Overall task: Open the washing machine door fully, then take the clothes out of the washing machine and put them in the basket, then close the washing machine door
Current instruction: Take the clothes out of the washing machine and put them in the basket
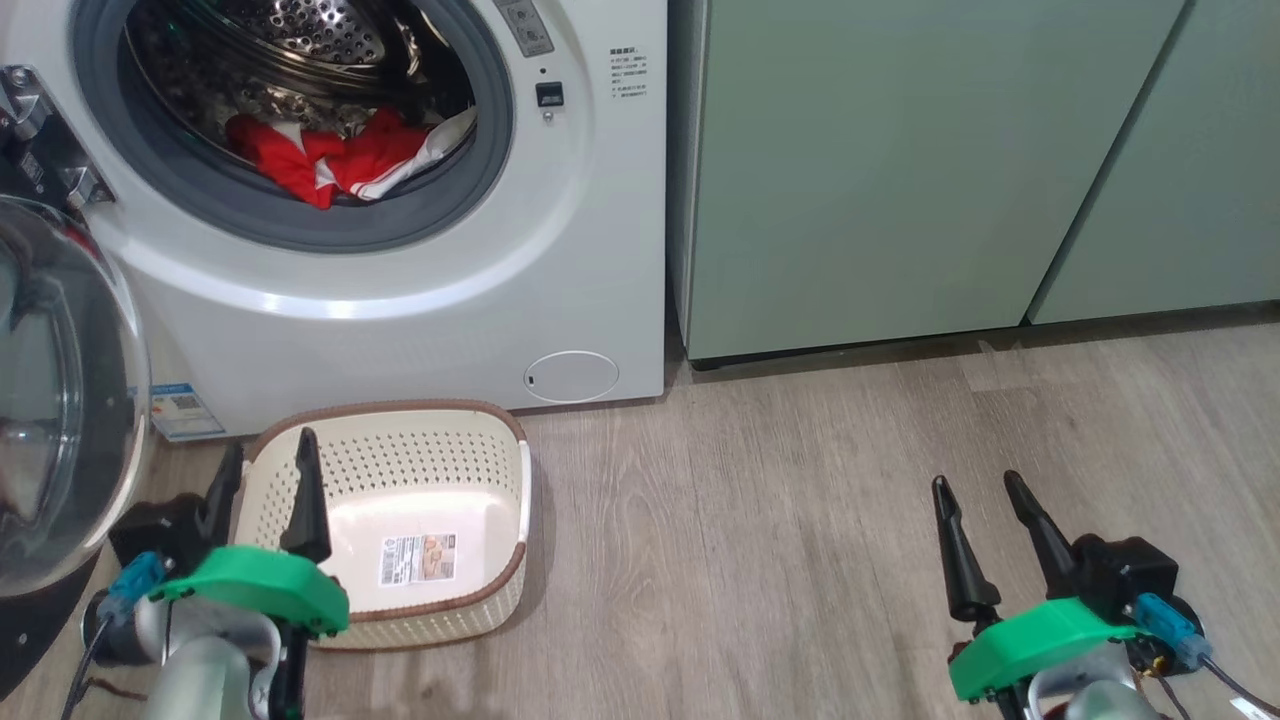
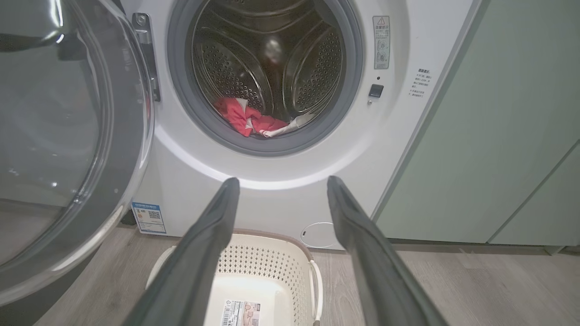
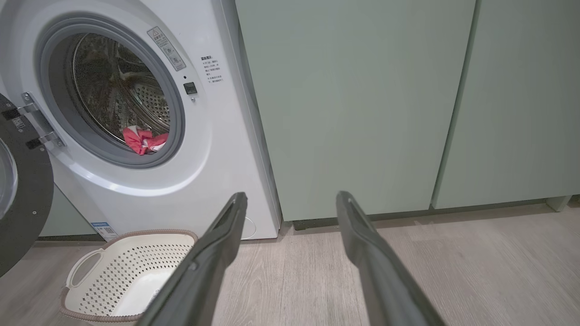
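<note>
a wood-grain floor point(image 1: 820, 520) runs across the lower part of the head view, and behind it stand pale green cabinets point(image 1: 900, 170), filling the right side and touching the right flank of the washing machine point(image 1: 560, 250). the washing machine is white, and its round opening is uncovered, ringed by a grey rubber gasket point(image 1: 300, 225) with the perforated steel drum point(image 1: 300, 40) behind it. the washing machine door point(image 1: 60, 400) stands swung out on its hinge at the left of the opening, well away from it, its clear bulging glass facing the camera inside a dark rim. the basket point(image 1: 390, 408) sits on the floor just in front of the machine, below the opening and beside the open door; it is cream with a brown rim band. the clothes point(image 1: 330, 160), red with white parts, lie bunched at the bottom front of the drum, partly resting on the gasket's lower lip. the left pincer point(image 1: 272, 442) is at the lower left, over the near left edge of the basket, its two dark fingers spread apart with nothing between them. the right pincer point(image 1: 974, 480) is at the lower right over bare floor, well apart from the basket, fingers likewise apart and holding nothing. a paper label point(image 1: 417, 558) lies on the basket's bottom, a round white flap point(image 1: 572, 377) marks the machine's lower front, and a blue-white sticker point(image 1: 185, 410) sits at its lower left corner.
</note>
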Motion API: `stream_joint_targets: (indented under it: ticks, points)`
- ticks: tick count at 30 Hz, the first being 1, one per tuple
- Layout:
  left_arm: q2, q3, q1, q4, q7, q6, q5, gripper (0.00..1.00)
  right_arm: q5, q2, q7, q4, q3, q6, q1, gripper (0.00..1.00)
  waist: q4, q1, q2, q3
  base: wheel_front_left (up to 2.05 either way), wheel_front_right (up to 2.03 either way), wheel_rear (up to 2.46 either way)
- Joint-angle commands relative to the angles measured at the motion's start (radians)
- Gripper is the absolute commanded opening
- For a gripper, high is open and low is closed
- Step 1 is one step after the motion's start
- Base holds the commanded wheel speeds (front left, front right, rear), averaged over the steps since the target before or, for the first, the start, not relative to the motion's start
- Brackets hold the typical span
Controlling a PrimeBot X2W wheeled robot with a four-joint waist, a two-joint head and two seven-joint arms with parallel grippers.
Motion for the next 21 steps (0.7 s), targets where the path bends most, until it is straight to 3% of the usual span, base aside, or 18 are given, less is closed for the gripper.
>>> stream_joint_targets:
  ticks: [1, 8, 21]
  points:
    - [0.031, 0.023, -0.043, -0.037, -0.007, -0.006, -0.008, 1.00, 0.001, 0.004, -0.010, -0.035, 0.023, 0.007, -0.050, 1.00, 0.000, 0.0000, 0.0000, 0.001, 0.69, -0.69, 0.00]
    - [0.043, 0.011, -0.045, -0.038, -0.007, -0.006, -0.019, 1.00, 0.001, 0.006, -0.010, -0.035, 0.023, 0.007, -0.051, 1.00, 0.002, 0.0000, 0.0000, 0.007, 1.23, -1.23, 0.00]
    - [0.051, -0.008, -0.055, -0.037, -0.007, -0.006, -0.035, 1.00, -0.002, 0.007, -0.010, -0.037, 0.021, 0.007, -0.052, 1.00, 0.007, 0.0000, 0.0000, 0.011, 2.06, -2.06, 0.00]
